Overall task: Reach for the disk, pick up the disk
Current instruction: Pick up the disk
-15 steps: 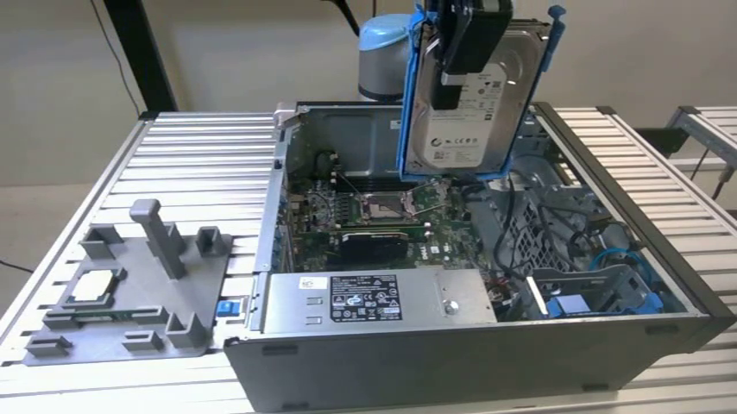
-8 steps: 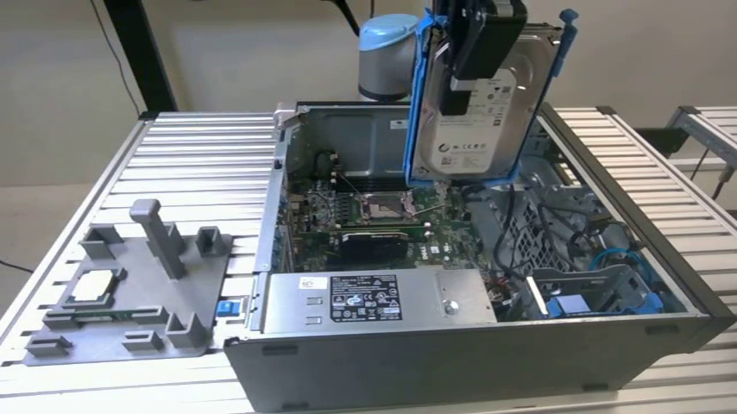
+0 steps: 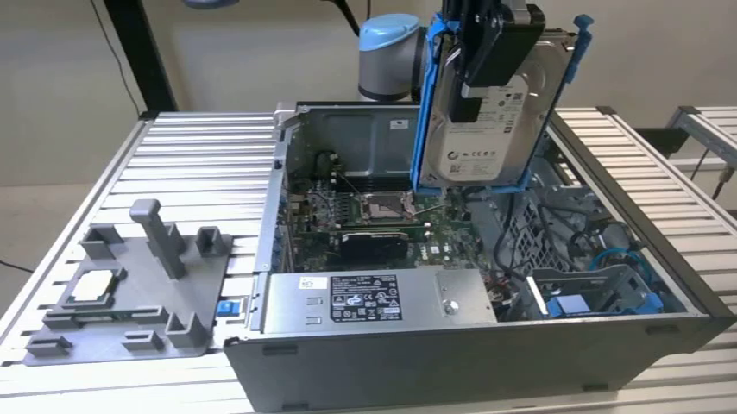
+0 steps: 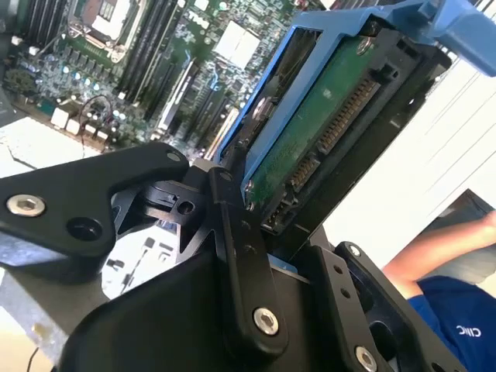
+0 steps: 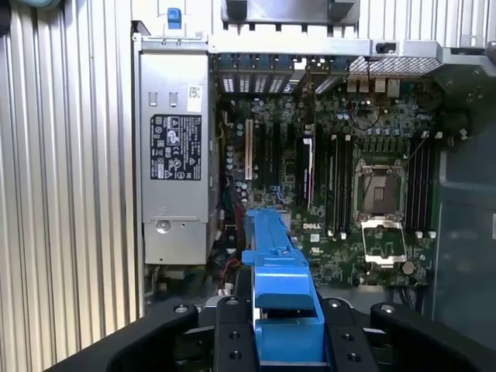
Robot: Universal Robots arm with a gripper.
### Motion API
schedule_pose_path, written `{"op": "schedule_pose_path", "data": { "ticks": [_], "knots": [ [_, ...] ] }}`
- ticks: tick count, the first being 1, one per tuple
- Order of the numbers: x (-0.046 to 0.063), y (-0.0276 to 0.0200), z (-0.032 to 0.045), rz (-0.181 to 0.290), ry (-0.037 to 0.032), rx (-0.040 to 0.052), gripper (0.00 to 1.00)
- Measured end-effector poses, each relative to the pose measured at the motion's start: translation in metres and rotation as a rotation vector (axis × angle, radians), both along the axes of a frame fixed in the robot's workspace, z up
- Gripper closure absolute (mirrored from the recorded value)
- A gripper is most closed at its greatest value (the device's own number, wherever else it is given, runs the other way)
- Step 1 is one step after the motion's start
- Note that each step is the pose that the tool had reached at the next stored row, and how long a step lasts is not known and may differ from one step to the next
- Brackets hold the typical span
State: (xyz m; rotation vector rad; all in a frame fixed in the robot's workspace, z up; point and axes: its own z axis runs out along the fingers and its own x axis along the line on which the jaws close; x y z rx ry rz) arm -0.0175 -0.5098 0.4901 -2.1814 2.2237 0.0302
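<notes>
The gripper (image 3: 489, 65) is clamping the disk (image 3: 489, 129) and holding it upright in the air above the open computer case (image 3: 484, 345), so both the reach and the pick-up are looking done; judging by the clear gap beneath it, the disk is hanging free of its bay.

In the second wrist view, the black metal gripper fingers (image 4: 240, 256), bolted with shiny screws, are pressing against the disk's edge, where a green circuit board and a row of connector pins are showing inside a smooth blue plastic frame.

In the exterior view the disk is sitting at about one o'clock from the case's middle: a flat silver slab with a white label and blue rails. Below it the motherboard (image 3: 368, 211) is lying green and cluttered, and the grey power supply box (image 3: 368, 302) is lying at six o'clock. At nine o'clock a grey plastic fixture (image 3: 138, 293) with a small square chip (image 3: 95, 286) is resting on the ribbed aluminium bench (image 3: 207, 172).
</notes>
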Motion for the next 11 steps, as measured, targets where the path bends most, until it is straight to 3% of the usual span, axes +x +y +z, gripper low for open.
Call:
{"op": "schedule_pose_path", "data": {
  "ticks": [11],
  "knots": [
    [0.013,-0.0224,-0.0002,0.0,0.0048,-0.0001,1.0]
  ]
}}
